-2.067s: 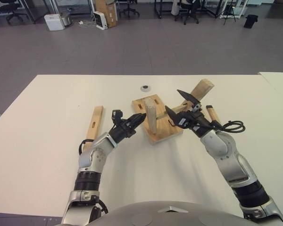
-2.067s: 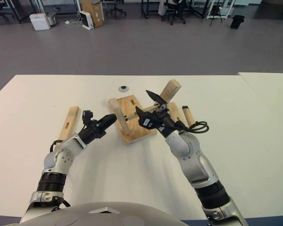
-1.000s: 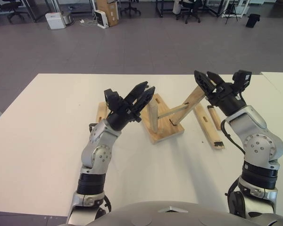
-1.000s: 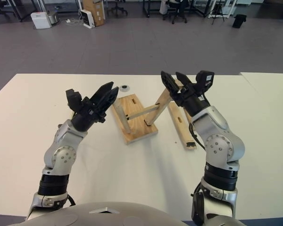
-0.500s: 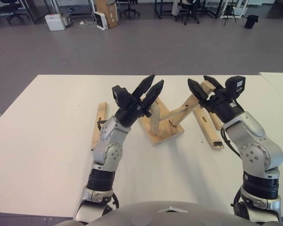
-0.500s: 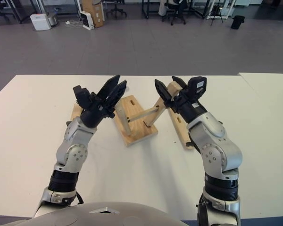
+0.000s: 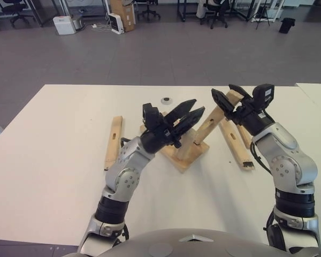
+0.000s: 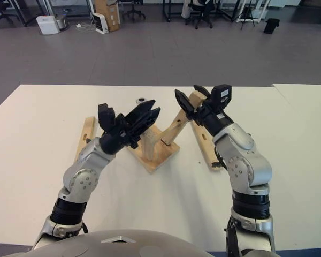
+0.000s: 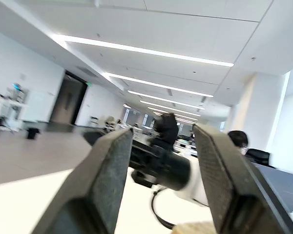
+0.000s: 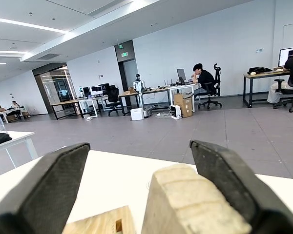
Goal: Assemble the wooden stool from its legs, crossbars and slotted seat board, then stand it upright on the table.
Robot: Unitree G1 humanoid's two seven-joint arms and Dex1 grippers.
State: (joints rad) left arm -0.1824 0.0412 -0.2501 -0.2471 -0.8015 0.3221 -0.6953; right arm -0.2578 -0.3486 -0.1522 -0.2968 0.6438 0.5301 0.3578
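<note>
The slotted seat board lies flat at mid-table with one short leg standing on it. A second leg leans up to the right from the board. My right gripper is open, its fingers on either side of that leg's top end. My left gripper hovers open just above the standing leg, holding nothing. In the left wrist view its fingers frame the right arm.
One loose leg lies to the left of the board. Two more wooden pieces lie to its right, below my right arm. A small round disc sits behind the board. Bare table stretches in front.
My left gripper has swung right and now sits over the standing leg, hiding the crossbar. The right gripper has moved up to the leaning leg's top. The board has shifted slightly.
</note>
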